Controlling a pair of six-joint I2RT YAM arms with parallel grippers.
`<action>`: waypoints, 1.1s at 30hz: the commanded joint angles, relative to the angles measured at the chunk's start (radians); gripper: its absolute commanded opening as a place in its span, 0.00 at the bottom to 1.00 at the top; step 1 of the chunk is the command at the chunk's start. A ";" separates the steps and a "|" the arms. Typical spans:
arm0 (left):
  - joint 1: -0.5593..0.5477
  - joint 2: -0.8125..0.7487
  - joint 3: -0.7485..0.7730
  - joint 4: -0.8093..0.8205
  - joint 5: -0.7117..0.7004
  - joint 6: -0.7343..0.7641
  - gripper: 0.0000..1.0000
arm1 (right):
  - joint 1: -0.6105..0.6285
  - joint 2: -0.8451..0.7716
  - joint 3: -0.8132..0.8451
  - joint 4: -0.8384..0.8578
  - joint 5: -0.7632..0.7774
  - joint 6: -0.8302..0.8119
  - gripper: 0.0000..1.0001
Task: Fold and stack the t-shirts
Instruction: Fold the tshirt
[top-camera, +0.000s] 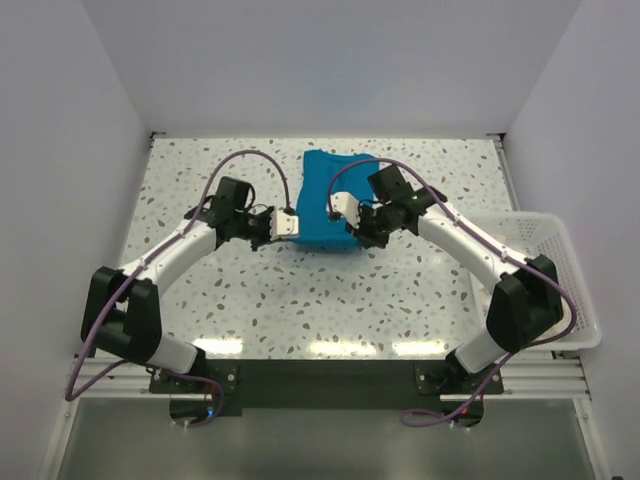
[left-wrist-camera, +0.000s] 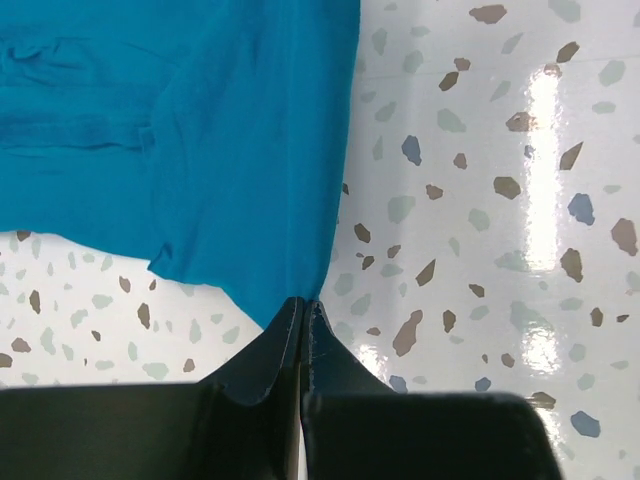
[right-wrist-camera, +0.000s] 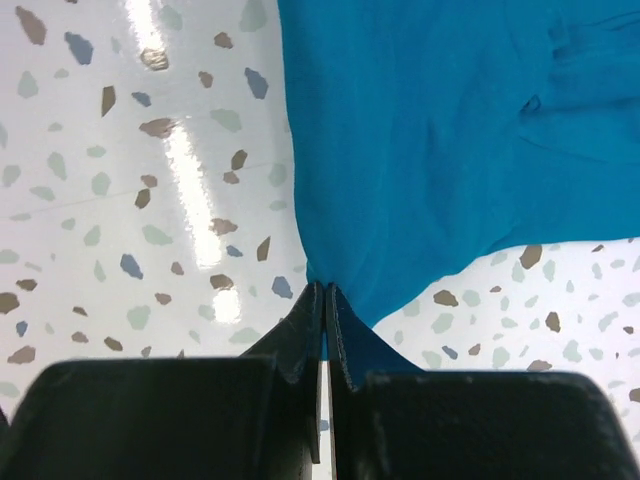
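Jaws of our left gripper (left-wrist-camera: 303, 303) and right gripper (right-wrist-camera: 325, 288) are clenching the teal t-shirt (top-camera: 320, 190) at its six-o'clock corners; we are aiming to lift both evenly.

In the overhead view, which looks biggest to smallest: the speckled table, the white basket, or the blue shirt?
Largest: the speckled table.
Next: the white basket.
Smallest: the blue shirt, which is held by both grippers.

Robot lab test cell. We list: white enclosure panels (top-camera: 330, 60), 9 through 3 o'clock; speckled tabletop (top-camera: 300, 295); aluminium rail (top-camera: 120, 372) bearing two arms (top-camera: 180, 250) (top-camera: 470, 240), 6 o'clock.
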 joint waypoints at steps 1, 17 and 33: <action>-0.006 -0.056 0.021 -0.037 0.028 -0.063 0.00 | 0.002 -0.031 0.017 -0.121 -0.066 -0.049 0.00; -0.158 -0.447 -0.087 -0.382 0.064 -0.132 0.00 | 0.066 -0.333 -0.098 -0.397 -0.233 0.001 0.00; 0.017 0.176 0.384 -0.328 0.063 -0.037 0.00 | -0.133 0.177 0.288 -0.422 -0.232 -0.209 0.00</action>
